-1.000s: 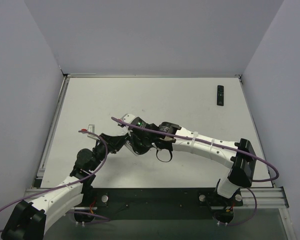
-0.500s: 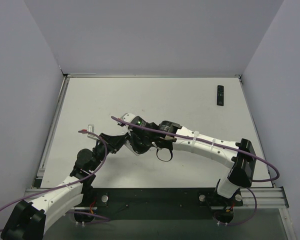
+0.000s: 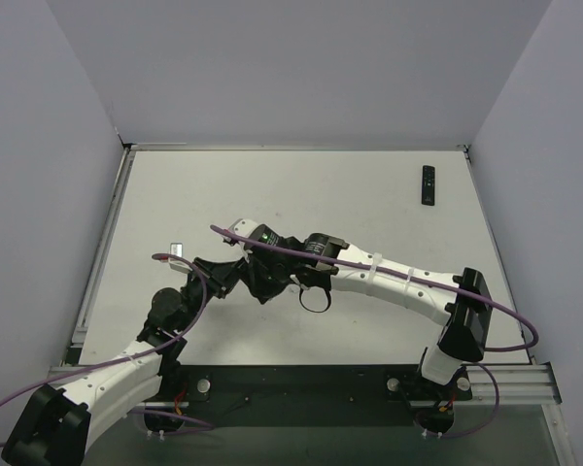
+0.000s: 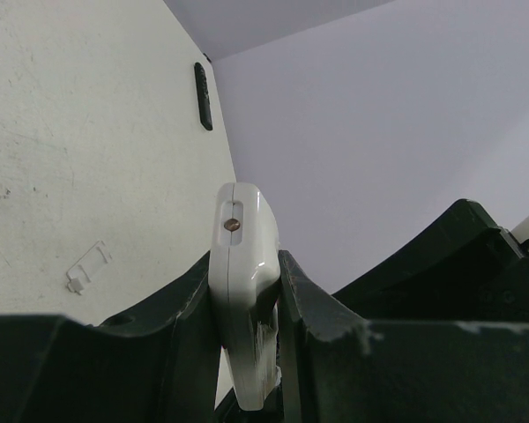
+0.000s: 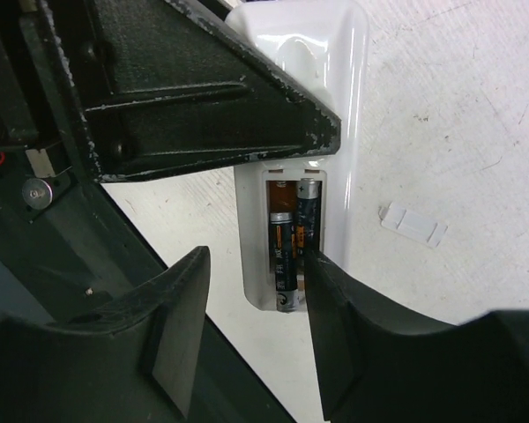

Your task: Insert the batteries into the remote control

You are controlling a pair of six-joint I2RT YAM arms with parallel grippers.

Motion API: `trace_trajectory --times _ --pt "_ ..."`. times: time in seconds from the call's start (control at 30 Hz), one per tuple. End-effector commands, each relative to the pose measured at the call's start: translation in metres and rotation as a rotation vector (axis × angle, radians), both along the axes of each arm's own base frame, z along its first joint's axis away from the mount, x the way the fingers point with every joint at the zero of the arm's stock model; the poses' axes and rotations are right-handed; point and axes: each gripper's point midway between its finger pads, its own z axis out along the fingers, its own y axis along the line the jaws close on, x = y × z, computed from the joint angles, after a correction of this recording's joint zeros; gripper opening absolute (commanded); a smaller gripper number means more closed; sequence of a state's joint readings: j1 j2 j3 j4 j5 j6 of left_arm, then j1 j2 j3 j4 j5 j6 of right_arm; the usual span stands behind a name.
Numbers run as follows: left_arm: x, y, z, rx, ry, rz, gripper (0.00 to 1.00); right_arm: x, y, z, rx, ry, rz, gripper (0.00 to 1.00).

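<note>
Clamping the white remote [image 4: 242,229] in the left tool [image 4: 245,295], closed hard on both long sides and holding it edge-up over the table [image 4: 88,159]. Seeing from the left wrist only a narrow end face, with a small round brownish dot on it, and nothing of its back. Finding the open bay [image 5: 280,196] from the right wrist alone, with two batteries [image 5: 286,256] lying side by side in it, dark with orange bands, the right-hand one set a little higher than its neighbour. Hovering over that bay with the right tool [image 5: 256,257], spread open and gripping nothing, with one finger standing clear to the left of the remote and the other either touching or just beside the right-hand battery; not managing to tell which. Catching in that same view a black finger of the left tool crossing the upper part of the remote, above the bay.

Losing the white remote and the batteries almost wholly from above, under the two wrists meeting left of the table's middle. Picking out from above instead the black remote [image 3: 428,184], lying well apart near the far right corner. Meeting a small white piece, lying flat on the table, in both wrist views, near the white remote but not touching it. Glimpsing the black remote from the left wrist as a dark sliver by the wall [image 4: 379,132], and not at all from the right wrist.
</note>
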State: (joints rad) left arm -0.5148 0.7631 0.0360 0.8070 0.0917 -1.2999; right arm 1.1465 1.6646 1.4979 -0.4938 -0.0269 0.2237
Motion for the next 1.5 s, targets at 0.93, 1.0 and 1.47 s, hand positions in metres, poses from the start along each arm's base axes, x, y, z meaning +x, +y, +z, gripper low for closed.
trace_trajectory --times 0.93,1.0,1.47 --pt "-0.018 -0.028 0.039 -0.137 0.094 -0.208 0.00 -0.030 -0.054 0.075 0.261 -0.217 0.762 0.40" --pt "-0.019 -0.029 0.040 -0.131 0.091 -0.215 0.00 -0.030 -0.049 0.075 0.269 -0.215 0.785 0.40" --pt "-0.022 -0.033 0.049 -0.109 0.065 -0.248 0.00 -0.034 -0.038 0.052 0.258 -0.196 0.901 0.19"
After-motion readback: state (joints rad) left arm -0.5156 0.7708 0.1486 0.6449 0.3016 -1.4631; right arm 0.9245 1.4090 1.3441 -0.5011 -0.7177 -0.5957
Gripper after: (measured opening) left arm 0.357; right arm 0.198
